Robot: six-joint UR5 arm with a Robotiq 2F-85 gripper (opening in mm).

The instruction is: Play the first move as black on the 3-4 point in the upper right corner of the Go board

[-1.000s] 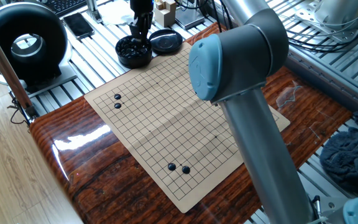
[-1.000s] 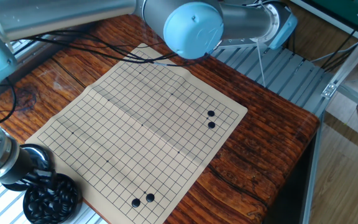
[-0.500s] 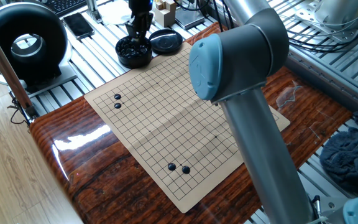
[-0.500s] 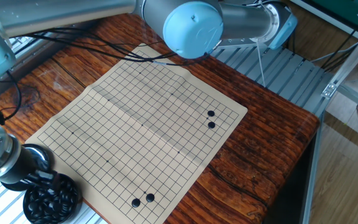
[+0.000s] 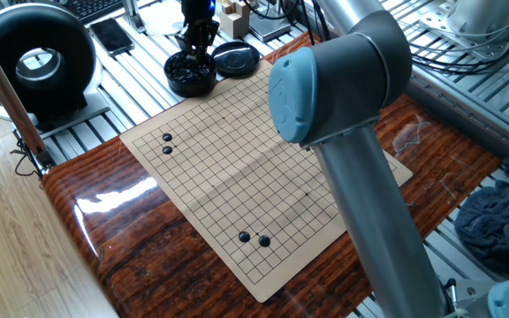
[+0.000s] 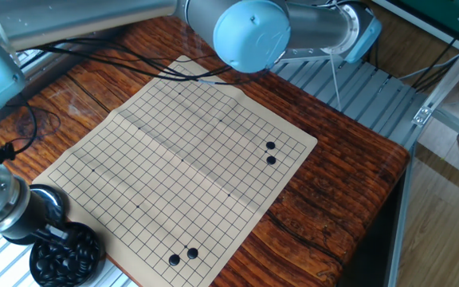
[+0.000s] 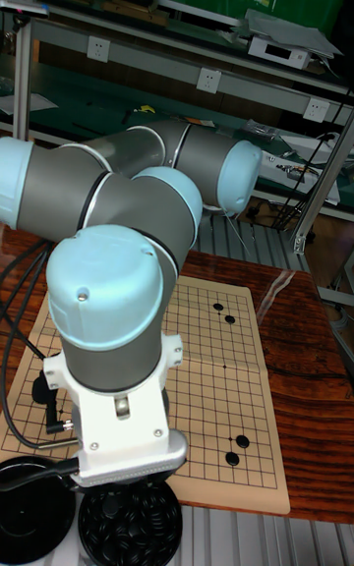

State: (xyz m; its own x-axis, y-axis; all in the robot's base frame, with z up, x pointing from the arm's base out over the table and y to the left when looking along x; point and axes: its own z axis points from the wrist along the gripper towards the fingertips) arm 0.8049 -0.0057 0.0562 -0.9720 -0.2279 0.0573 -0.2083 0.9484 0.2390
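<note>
One gripper [image 5: 194, 51] above bowl [image 5: 191, 74] of black stones [image 6: 66, 257]

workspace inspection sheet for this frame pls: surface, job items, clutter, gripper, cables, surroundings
Surface: glossy wood table carrying the Go board, which lies flat.
Job's things: bowl of black stones off one board edge; four black stones in two pairs on the grid.
Clutter: bowl lid beside the bowl.
Gripper: gripper over the bowl; whether the jaws are open or shut cannot be told.
Cables: black cables run across the table at the arm.
Surroundings: black round device, dark cloth, aluminium frame.
</note>
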